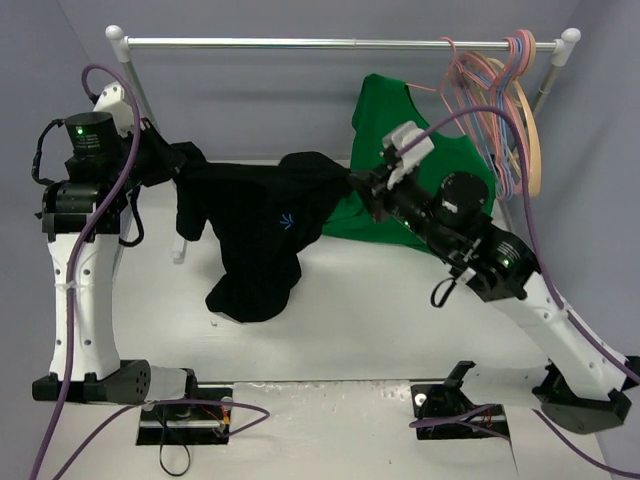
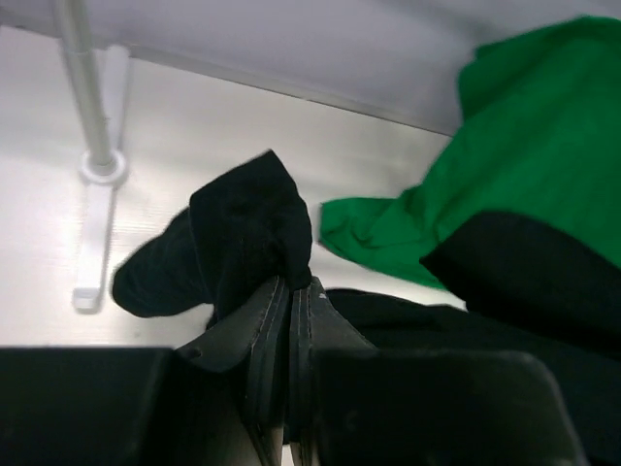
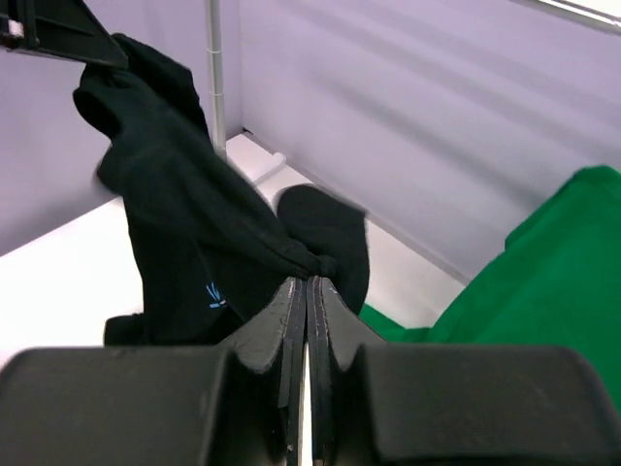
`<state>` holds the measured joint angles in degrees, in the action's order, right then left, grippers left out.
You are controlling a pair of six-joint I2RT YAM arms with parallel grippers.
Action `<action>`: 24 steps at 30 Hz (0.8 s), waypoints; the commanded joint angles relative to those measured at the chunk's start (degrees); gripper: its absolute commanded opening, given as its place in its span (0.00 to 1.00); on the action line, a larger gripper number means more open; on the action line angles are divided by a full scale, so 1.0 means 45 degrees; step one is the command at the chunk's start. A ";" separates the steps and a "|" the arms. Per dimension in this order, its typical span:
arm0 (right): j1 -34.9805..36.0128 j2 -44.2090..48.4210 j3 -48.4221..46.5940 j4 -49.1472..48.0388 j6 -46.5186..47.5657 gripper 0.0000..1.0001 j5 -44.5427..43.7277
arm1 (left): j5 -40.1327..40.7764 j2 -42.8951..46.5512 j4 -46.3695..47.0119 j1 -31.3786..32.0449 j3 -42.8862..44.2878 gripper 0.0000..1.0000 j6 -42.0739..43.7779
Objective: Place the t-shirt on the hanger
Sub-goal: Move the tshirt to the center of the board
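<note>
Left gripper (image 2: 291, 283) is pinched right down on a fold of the t-shirt (image 1: 262, 225), jaws pressed together, black cloth bunched just past the tips. Right gripper (image 3: 308, 282), same story: clamped on another fold at the opposite side. So the t-shirt hangs slung between my two arms, up off the tabletop (image 1: 390, 310) at both ends. Its middle sags and its lowest part droops towards the surface; whether it touches I cannot tell. The little blue mark faces up and out.

Why two grips set apart? To my eye it is to spread the cloth and lay it out on the tabletop.

And the hanger (image 1: 458, 75)? Nowhere near yet: the pink one is hooked on the rail (image 1: 340, 43) at the far right, bundled with the blue hangers (image 1: 512, 60) and the tan hanger (image 1: 533, 140).

The green t-shirt (image 1: 385, 110) sits just behind my right gripper; I judge it could snag if I swing that way, and with both grippers busy, fetching the hanger means letting one side go
</note>
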<state>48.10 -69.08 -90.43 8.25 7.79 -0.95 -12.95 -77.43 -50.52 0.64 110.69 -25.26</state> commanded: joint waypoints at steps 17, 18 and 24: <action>-0.0082 0.1466 0.5055 0.1800 -0.3293 0.00 -0.1955 | -0.2398 0.0723 0.1436 0.2668 -0.6645 0.05 -0.0419; -0.0199 0.1348 0.5367 0.1838 -0.3371 0.00 -0.2053 | -0.2144 0.0374 0.1713 0.2708 -0.7056 0.05 -0.0674; -0.2482 0.0215 0.5312 0.2247 -0.3490 0.00 -0.0513 | -0.0134 -0.0974 0.3336 0.2708 -0.8077 0.22 -0.1711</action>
<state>40.64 -67.18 -65.39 20.32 -6.66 -4.78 -19.42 -82.39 -43.66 13.13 71.42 -29.52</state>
